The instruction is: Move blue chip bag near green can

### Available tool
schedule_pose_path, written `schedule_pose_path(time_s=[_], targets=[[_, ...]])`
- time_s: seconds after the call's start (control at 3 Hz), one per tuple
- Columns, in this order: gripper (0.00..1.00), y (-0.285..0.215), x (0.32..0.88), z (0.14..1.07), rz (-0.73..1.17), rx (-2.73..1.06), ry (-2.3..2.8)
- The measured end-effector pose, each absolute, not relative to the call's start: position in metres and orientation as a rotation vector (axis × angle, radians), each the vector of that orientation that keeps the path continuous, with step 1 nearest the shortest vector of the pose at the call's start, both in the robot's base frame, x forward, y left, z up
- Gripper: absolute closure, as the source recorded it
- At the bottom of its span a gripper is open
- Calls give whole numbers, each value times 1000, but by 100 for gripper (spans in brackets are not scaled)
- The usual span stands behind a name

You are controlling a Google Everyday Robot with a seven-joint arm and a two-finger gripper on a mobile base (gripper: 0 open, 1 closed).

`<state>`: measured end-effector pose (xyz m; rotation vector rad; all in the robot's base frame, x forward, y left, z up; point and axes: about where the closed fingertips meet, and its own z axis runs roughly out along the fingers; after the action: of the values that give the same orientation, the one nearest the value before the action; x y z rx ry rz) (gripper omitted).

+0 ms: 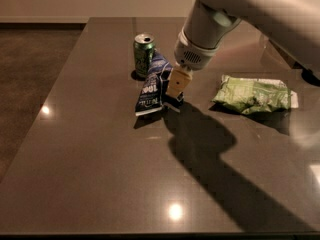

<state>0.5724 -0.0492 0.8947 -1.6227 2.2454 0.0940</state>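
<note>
The green can [144, 53] stands upright at the back of the dark table [100, 184]. The blue chip bag [152, 85] is tilted just right of the can, its top end almost touching the can and its lower end toward me, throwing a shadow on the table. My gripper [173, 95] comes down from the white arm [210, 24] and is opening at the bag's right edge, letting it go. The fingertips are partly hidden behind the bag's fold.
A light green chip bag [252, 94] lies flat on the table to the right of my gripper. The arm's shadow runs across the table toward the front right. The table's left edge drops to a dark floor [30, 84].
</note>
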Motion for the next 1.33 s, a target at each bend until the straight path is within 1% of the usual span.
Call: schedule_pose_path(time_s=[1.0, 1.33], targets=[[5, -45, 579, 890, 103, -1621, 2261], [0, -45, 579, 889, 103, -1623, 2260]])
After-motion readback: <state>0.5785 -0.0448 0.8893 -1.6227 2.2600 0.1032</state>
